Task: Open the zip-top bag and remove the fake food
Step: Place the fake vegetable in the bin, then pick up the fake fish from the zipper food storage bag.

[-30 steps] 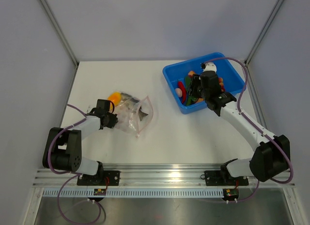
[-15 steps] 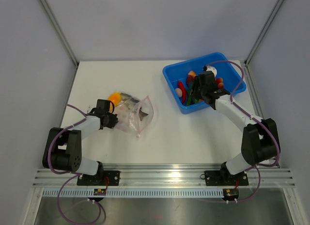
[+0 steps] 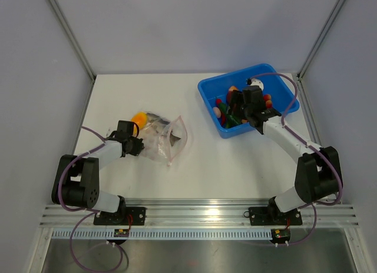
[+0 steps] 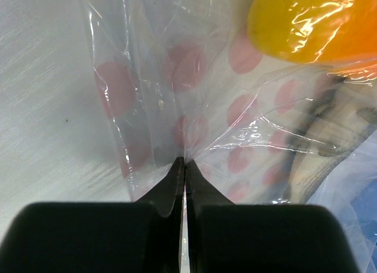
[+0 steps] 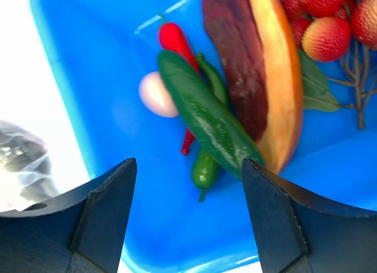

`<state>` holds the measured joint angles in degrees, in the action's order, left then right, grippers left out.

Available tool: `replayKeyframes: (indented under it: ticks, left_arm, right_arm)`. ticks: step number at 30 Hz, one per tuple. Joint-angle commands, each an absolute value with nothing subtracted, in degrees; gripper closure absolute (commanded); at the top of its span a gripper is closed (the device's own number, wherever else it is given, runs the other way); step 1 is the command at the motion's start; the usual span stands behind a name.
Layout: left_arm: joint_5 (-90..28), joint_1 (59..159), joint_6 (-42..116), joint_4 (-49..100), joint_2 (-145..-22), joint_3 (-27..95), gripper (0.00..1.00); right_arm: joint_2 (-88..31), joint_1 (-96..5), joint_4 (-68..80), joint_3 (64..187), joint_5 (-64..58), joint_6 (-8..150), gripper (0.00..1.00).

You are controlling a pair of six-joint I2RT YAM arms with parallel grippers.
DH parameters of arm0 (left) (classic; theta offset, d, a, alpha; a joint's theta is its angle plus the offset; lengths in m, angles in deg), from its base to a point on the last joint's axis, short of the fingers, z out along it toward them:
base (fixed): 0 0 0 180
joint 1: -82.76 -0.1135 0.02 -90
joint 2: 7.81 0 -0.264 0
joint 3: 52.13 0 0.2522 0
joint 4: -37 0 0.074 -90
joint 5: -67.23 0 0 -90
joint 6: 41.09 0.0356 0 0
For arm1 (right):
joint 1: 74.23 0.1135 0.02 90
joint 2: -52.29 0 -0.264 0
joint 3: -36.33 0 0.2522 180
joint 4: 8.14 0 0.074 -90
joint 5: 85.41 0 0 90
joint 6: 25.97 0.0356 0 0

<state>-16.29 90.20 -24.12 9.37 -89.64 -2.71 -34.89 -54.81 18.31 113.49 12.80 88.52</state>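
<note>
The clear zip-top bag (image 3: 160, 141) lies crumpled on the table's left half, with a pinkish strip along its right edge. My left gripper (image 3: 136, 145) is shut on a fold of its plastic (image 4: 185, 162). Inside the bag, a yellow fruit (image 4: 306, 23) sits at the far end beside a grey piece (image 4: 330, 132). My right gripper (image 5: 188, 164) hangs open and empty over the blue bin (image 3: 207, 88). Below it lie fake food pieces: a green cucumber (image 5: 206, 117), a red chili (image 5: 175, 40), a white egg (image 5: 154, 95) and an orange-brown wedge (image 5: 277, 73).
The bin (image 5: 82, 55) also holds a small green chili (image 5: 206, 167) and red fruits on a leafy sprig (image 5: 327, 32). Grey walls with metal posts close in the table on three sides. Both arm bases sit on the rail at the near edge.
The right arm's gripper has moved down a little but stayed over the bin. The left arm and the bag have not moved.
</note>
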Motion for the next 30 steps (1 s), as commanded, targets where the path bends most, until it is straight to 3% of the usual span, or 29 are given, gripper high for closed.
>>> replayKeyframes:
  ticks: [1,11,18,30]
  left_arm:
    - [-17.8,89.9,-22.8,9.5,-90.3,-1.8,1.00]
    - [-18.3,89.9,-22.3,9.5,-90.7,-1.5,1.00]
    - [-19.3,90.0,-21.5,9.9,-91.6,-1.0,1.00]
    - [-20.7,90.0,-21.1,9.9,-91.9,-0.7,1.00]
  right_arm:
    - [-30.5,-53.0,13.8,112.8,10.8,87.8,0.21]
    - [-27.8,-39.9,7.3,110.8,2.4,73.8,0.26]
    - [-34.4,-35.4,8.6,114.5,-8.0,72.1,0.32]
    - [-48.3,-26.1,14.1,123.6,0.5,67.2,0.32]
